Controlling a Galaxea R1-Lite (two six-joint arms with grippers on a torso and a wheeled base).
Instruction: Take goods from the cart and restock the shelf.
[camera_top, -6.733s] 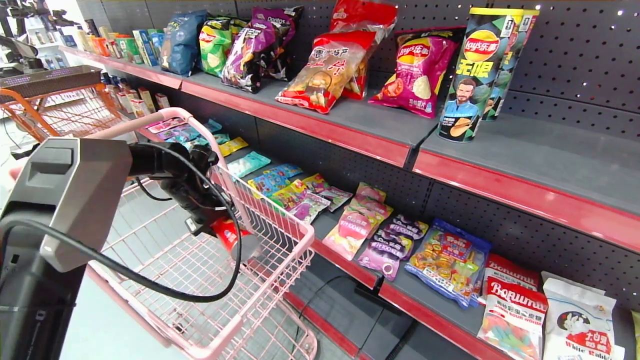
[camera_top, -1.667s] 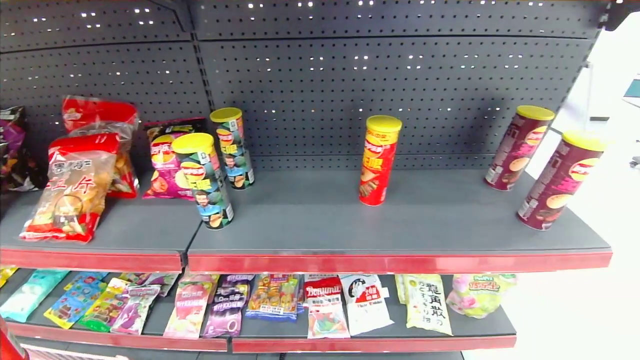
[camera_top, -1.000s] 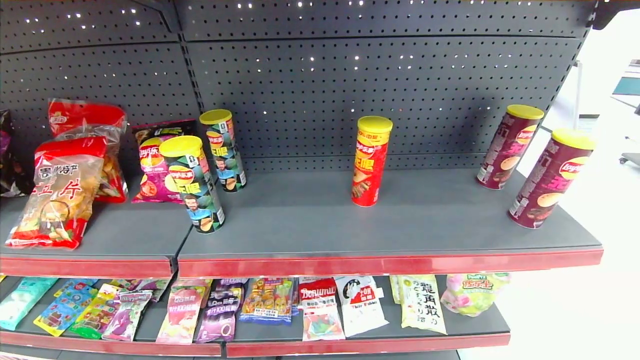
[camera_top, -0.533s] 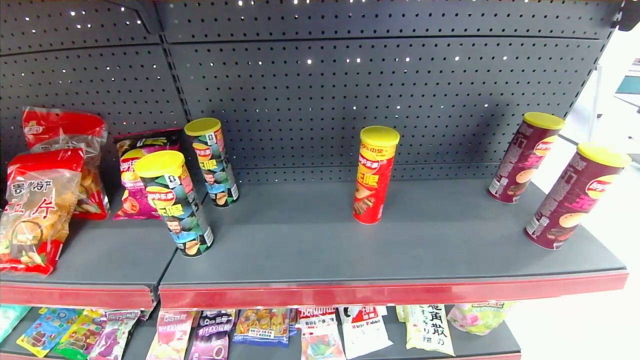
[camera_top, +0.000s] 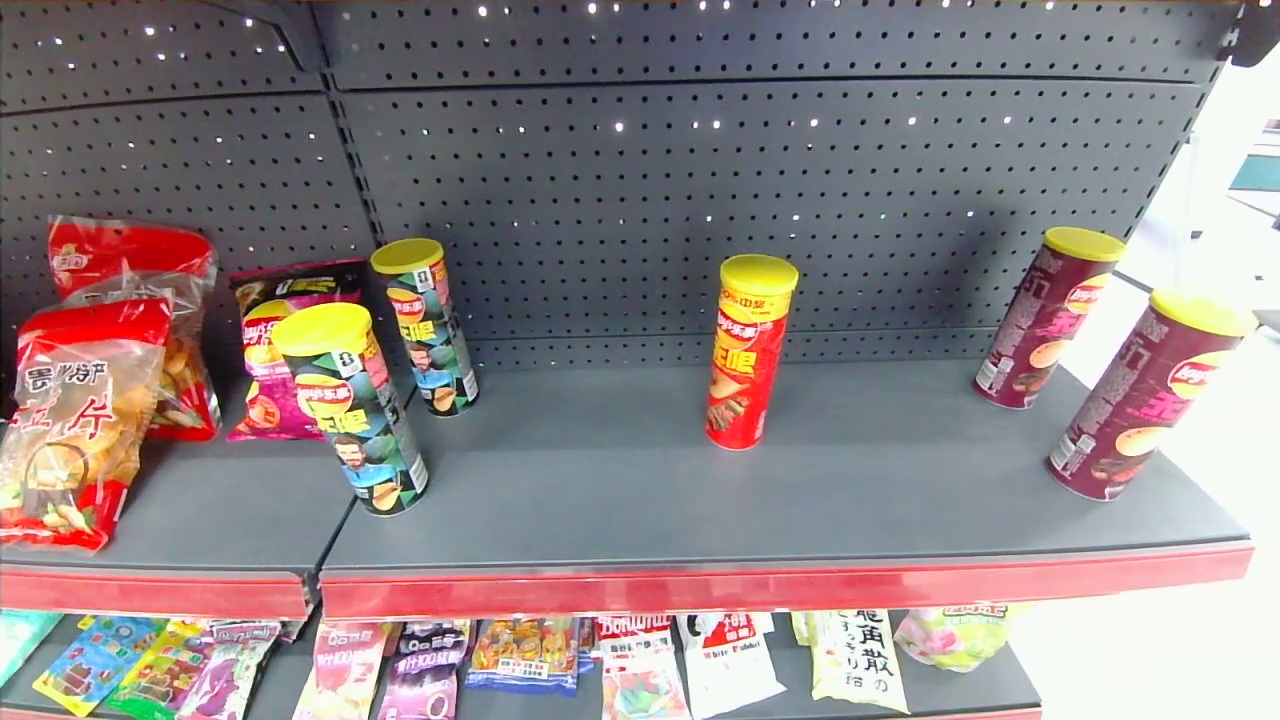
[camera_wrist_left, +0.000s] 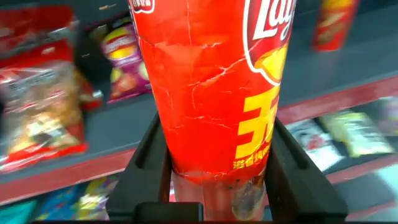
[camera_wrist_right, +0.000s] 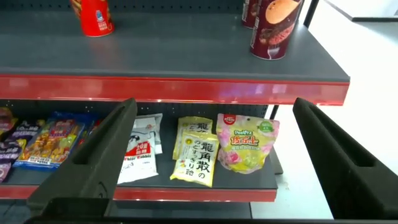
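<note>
Raised and swung round, the red chip can (camera_wrist_left: 211, 93) now faces the shelf (camera_top: 700, 500).
Creased red tube with yellow lettering, clamped in the left gripper (camera_wrist_left: 219, 152); the right gripper (camera_wrist_right: 214, 112) gapes, empty.

The shelf (camera_top: 620, 500) has a matte dark grey deck and a glossy red front lip; its pegboard (camera_top: 700, 200) is dark grey, dotted with even rows of holes, some glinting white. The shelved red can (camera_top: 745, 370) bears yellow lettering and a yellow lid. The rear maroon can (camera_top: 1040, 325) and front maroon can (camera_top: 1135, 415) show pink and yellow marks under yellow lids. The front green can (camera_top: 355, 425) and rear green can (camera_top: 428, 335) are mottled teal and black, yellow-lidded. The chip bag (camera_top: 270, 350) is magenta. The left gripper (camera_wrist_left: 217, 124) has black jaws around the held can (camera_wrist_left: 211, 74), bright red with yellow characters. The right gripper (camera_wrist_right: 212, 102) is black too.
</note>
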